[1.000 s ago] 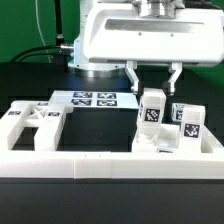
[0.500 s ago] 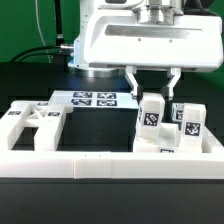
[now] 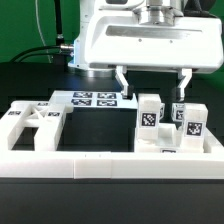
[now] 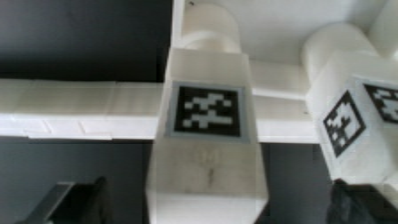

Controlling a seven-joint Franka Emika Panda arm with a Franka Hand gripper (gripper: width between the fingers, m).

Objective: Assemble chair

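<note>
Several white chair pieces with black-and-white tags stand at the exterior view's right. An upright tagged block [image 3: 150,112] is nearest the middle, with a second tagged block [image 3: 190,121] to its right. My gripper [image 3: 153,88] hangs directly above the first block, jaws spread wide, holding nothing; one fingertip stands on each side, just above the block's top. In the wrist view the same block [image 4: 208,110] fills the middle between my dark fingertips [image 4: 64,202], with the second block [image 4: 363,108] beside it. A flat slotted chair panel [image 3: 30,125] lies at the exterior view's left.
The marker board [image 3: 92,99] lies flat behind the black work area. A long white border rail [image 3: 100,165] runs along the front. A low white piece [image 3: 168,147] sits in front of the two blocks. A green wall and black cables are behind.
The jaws have spread apart: the fingertips stood close by the block's top sides and now stand wide of it. The block has shifted slightly and now stands straighter.
</note>
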